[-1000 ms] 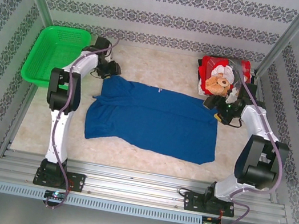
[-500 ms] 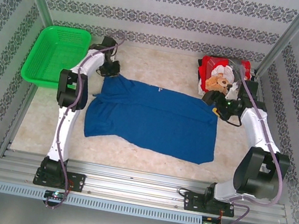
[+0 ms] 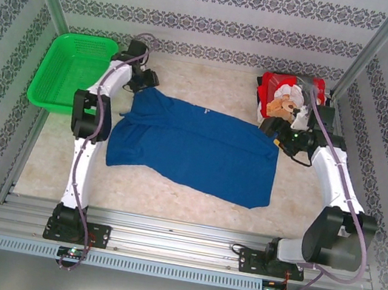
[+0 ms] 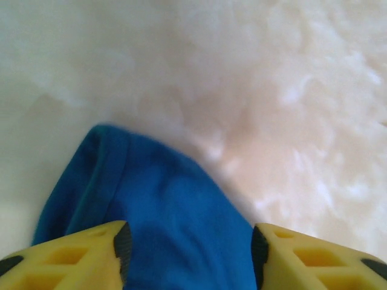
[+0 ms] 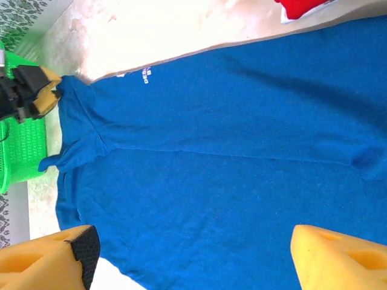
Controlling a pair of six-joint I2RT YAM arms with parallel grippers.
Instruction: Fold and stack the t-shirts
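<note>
You have the blue t-shirt (image 3: 193, 149) spread almost flat across the middle of the worktop (image 3: 162, 199). It is one broad sheet of royal-blue knit, wider than it is deep, and its near edge slants down toward the right. The cloth looks soft and matte. A few shallow creases show, and in the right wrist view one long ridge runs across it. A small patch of white lettering (image 5: 145, 73) sits by the far edge. The shirt's far-left corner is drawn up into a rounded, bunched point. That point lies beyond the yellow fingers (image 4: 66, 257) of your left jaws, which stand well apart with the blue cloth filling the gap. I can't tell whether their dark pads touch it. Your right jaws hang over the shirt's right end, spread wide, with nothing between their blocky yellow fingers (image 5: 338, 257) except the cloth below. The red t-shirt (image 3: 274, 84) is a crumpled heap in the far-right corner, just beside the blue one, with a brown teddy-bear print and white patches facing up. The worktop is pale cream with a mottled, stone-like pattern. A rectangular green basket (image 3: 72, 71) of perforated plastic sits at the far left.
</note>
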